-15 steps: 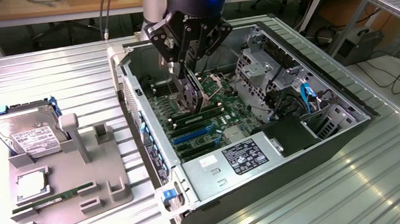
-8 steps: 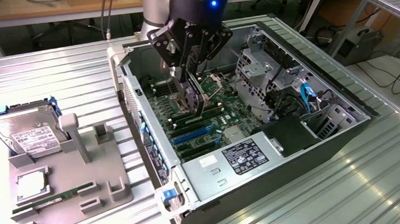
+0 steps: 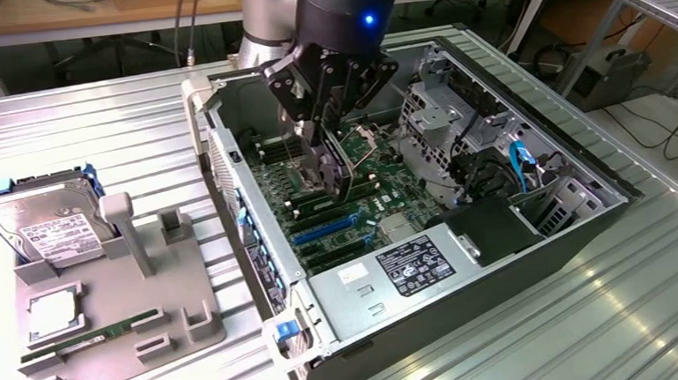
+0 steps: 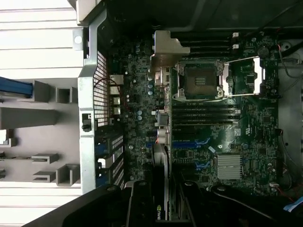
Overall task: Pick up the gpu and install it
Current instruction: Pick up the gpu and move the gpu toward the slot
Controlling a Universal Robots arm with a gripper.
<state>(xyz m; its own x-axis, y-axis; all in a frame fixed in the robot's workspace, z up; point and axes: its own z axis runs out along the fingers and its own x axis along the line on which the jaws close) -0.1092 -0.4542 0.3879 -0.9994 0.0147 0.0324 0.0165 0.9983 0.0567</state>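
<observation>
My gripper (image 3: pixel 322 142) reaches down into the open computer case (image 3: pixel 485 261) and is shut on the gpu (image 3: pixel 338 179), a thin dark card held upright and edge-on. The card's lower end hangs close over the green motherboard (image 3: pixel 358 215), just behind the blue expansion slots (image 3: pixel 324 230). In the wrist view the gpu (image 4: pixel 161 156) runs as a narrow slab from my gripper (image 4: pixel 163 210) to its grey metal end bracket (image 4: pixel 164 52), lined up beside the rear wall of the case (image 4: pixel 97 94). Whether the card touches a slot is hidden.
The processor socket (image 4: pixel 201 80) and memory slots (image 4: pixel 203 113) lie beside the card. Drive cages (image 3: pixel 453 121) and black cables fill the case's right side in the exterior view. On that view's left, a grey fixture (image 3: pixel 121 283) holds a hard drive (image 3: pixel 41 221) and a green memory stick (image 3: pixel 89 339).
</observation>
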